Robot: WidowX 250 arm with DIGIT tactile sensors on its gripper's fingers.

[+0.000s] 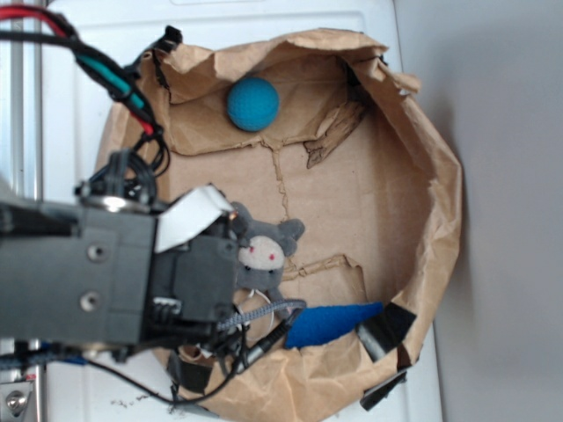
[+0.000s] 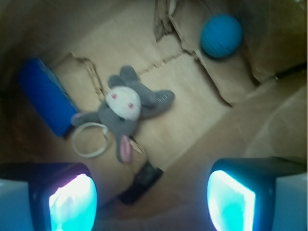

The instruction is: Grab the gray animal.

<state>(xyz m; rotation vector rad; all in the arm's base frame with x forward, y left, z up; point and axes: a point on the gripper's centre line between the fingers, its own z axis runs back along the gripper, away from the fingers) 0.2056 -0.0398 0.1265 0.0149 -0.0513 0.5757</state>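
The gray animal (image 1: 264,253) lies on the cardboard floor of a crumpled paper enclosure, a small plush with a pale face, red dot nostrils and a metal keyring (image 2: 90,140). In the wrist view the gray animal (image 2: 127,106) sits above and left of centre, face up, with one pink ear pointing down. My gripper (image 2: 151,199) hovers above it, open, its two glowing cyan pads (image 2: 73,202) wide apart with nothing between them. In the exterior view the arm's black body covers the toy's left side and the fingers are hidden.
A teal felt ball (image 1: 253,104) rests at the far end of the enclosure. A blue felt wedge (image 1: 330,323) lies beside the toy. Raised brown paper walls (image 1: 440,202) ring the floor. A black tape strip (image 2: 141,183) lies below the toy.
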